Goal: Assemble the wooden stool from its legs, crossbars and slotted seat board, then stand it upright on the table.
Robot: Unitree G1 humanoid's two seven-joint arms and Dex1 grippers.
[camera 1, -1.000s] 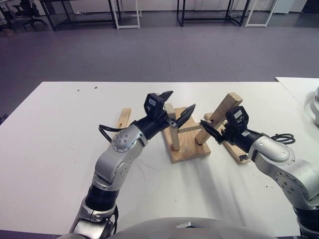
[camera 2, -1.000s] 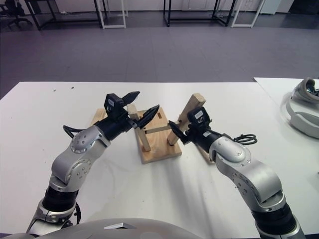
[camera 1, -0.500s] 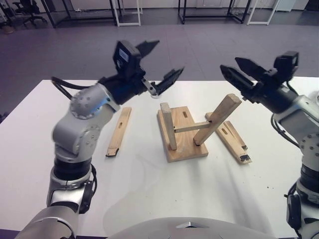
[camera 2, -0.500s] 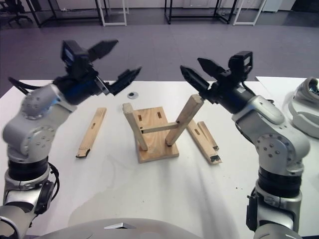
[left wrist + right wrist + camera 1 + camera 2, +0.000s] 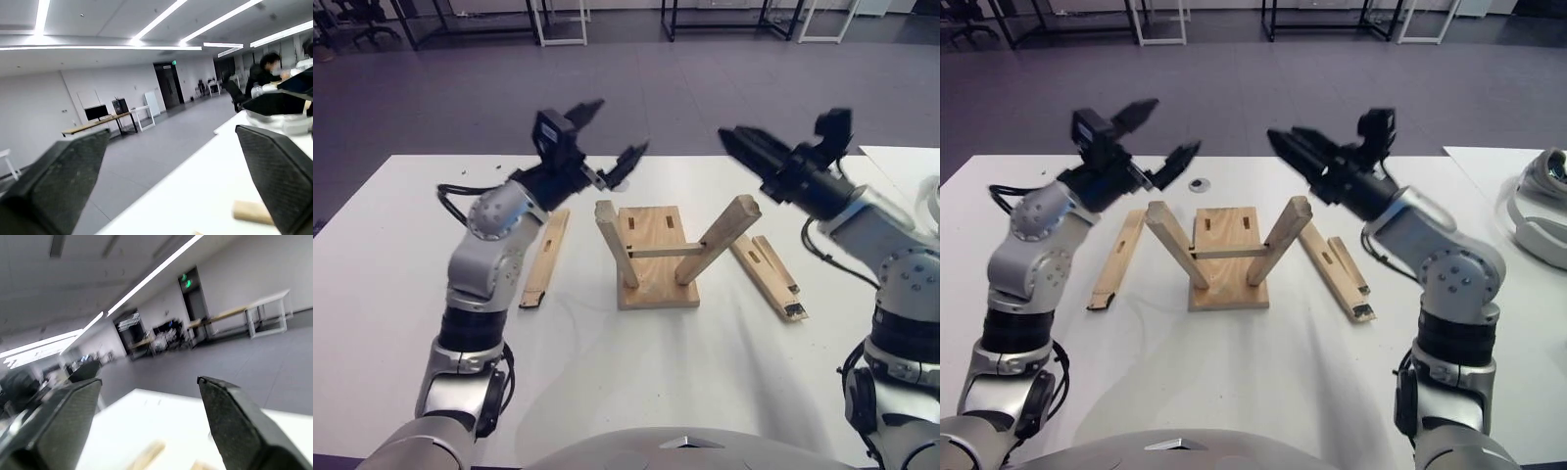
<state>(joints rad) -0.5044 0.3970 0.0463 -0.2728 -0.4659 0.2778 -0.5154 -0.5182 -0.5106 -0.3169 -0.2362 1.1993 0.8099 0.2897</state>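
Observation:
The slotted seat board (image 5: 654,227) lies flat at the table's middle. Two legs stand in it and splay apart, the left leg (image 5: 617,245) and the right leg (image 5: 717,240), joined by a thin crossbar (image 5: 661,252). A loose leg (image 5: 546,257) lies to the left of the board, and two more wooden pieces (image 5: 769,276) lie to its right. My left gripper (image 5: 615,127) hangs open above the table's far side, up and left of the left leg. My right gripper (image 5: 1285,137) is open too, raised above and behind the right leg. Neither holds anything; the left wrist view shows fingers (image 5: 54,181) wide apart.
A small grey disc (image 5: 1199,183) lies on the table behind the board. A white headset (image 5: 1540,206) rests on the neighbouring table at the right. The white table (image 5: 636,382) has bare room in front of the stool parts.
A second ago both grippers sat low at the two standing legs. They have let go and risen, open, above the table's far side. Since half a second ago both have moved left.

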